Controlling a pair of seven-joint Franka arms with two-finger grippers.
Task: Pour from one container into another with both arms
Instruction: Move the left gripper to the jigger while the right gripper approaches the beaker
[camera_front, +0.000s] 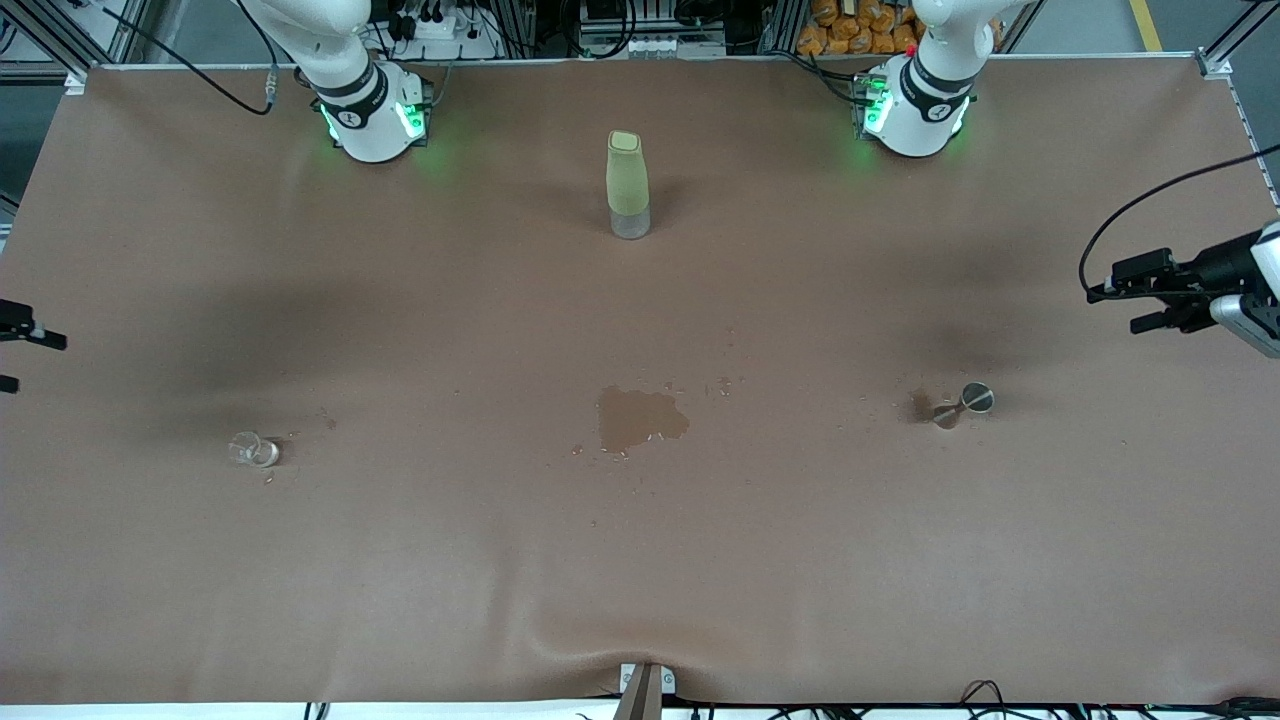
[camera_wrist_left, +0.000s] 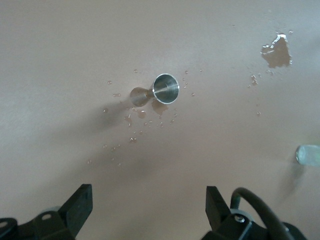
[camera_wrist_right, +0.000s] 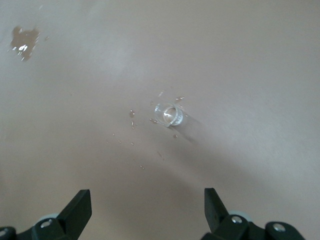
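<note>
Your two arms hung raised at either end of the brown desk (camera_front: 640, 560), jaws wide and empty.

Your left gripper (camera_wrist_left: 149, 205) hovered over a metal jigger (camera_front: 965, 404) standing among droplets; your right gripper (camera_wrist_right: 147, 210) over a small clear glass (camera_front: 254, 450); a wet puddle (camera_front: 640, 418) lay between them; a green bottle (camera_front: 627, 184) stood upright farther from the camera.
</note>
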